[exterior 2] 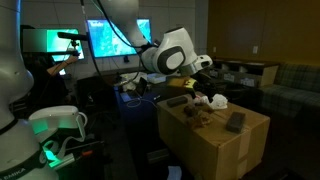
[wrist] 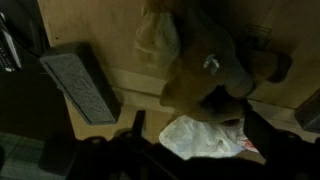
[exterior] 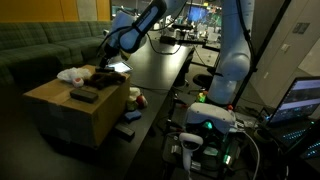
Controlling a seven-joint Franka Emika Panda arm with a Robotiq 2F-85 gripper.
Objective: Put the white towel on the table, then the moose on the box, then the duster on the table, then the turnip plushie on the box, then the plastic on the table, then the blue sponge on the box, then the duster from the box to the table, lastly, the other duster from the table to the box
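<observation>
Dim lab: glossy black table [exterior: 160, 72], brown cardboard box [exterior: 90, 118] standing on it. White towel [wrist: 205, 138] lies crumpled on the box top, just beside the brown moose [wrist: 210, 70]. Claw [wrist: 192, 122] is right over the towel with its fingers spread. In the wrist view the towel sits between them, not pinched. Grey flat pad [wrist: 80, 85] lies off to one side.

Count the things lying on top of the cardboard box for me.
4 show on the box: a dark flat block at one side, another dark block, a brown plush beside it, and a crumpled white piece. The arm may hide more.
</observation>
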